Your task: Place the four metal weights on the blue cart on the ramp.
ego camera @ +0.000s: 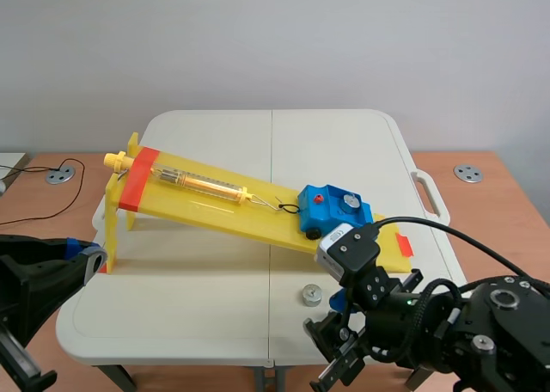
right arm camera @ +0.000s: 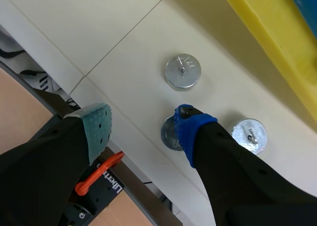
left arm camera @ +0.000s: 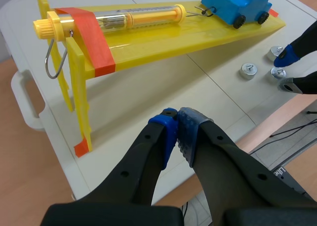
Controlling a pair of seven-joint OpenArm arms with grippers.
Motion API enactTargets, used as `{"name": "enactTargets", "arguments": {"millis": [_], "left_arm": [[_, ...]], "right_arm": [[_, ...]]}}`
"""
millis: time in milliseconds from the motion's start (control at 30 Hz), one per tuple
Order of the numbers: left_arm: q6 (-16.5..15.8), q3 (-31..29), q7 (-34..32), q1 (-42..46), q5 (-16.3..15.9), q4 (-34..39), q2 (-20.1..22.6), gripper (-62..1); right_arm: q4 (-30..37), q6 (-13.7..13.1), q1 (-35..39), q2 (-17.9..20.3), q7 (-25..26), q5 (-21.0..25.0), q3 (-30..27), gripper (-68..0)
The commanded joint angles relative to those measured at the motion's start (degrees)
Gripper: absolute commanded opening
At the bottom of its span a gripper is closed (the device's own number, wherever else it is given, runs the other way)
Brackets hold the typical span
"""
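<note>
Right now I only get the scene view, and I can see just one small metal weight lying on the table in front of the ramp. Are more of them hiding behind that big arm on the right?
Observer: Yes, three lie on the table. The right wrist view shows the far weight ahead of the right hand, the side weight beside its blue-tipped finger, and the middle weight partly under that finger.
Visitor: So is that hand gripping one?
Observer: No. It is open: the blue pad hangs over the middle weight, and the other finger is well apart from it.
</note>
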State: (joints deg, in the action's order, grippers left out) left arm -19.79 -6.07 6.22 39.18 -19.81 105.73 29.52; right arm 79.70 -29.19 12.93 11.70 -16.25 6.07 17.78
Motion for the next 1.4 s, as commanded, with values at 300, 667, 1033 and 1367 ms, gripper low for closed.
{"name": "enactTargets", "arguments": {"millis": [300,667,1033,1367], "left_arm": [[-2.29,-0.87,-5.09,-1.27,-4.46,3.93,-0.11,-57.3],[-2.29,-0.87,-5.09,-1.27,-4.46,3.93,-0.11,-57.3],[-2.29,-0.87,-5.11,-1.27,-4.46,3.93,-0.13,-57.3],[-2.29,-0.87,-5.11,-1.27,-4.46,3.93,-0.13,-57.3]], "right_arm": [[4.02,4.35,-3.41,0.02,8.31,0.48,-0.35,-38.1],[0.35,4.35,-3.39,0.02,9.79,0.48,1.92,-38.4],[-2.16,5.55,-3.41,0.04,9.81,0.48,2.14,-39.2],[-4.87,10.47,-3.41,0.07,8.7,0.46,2.14,-52.6]]}}
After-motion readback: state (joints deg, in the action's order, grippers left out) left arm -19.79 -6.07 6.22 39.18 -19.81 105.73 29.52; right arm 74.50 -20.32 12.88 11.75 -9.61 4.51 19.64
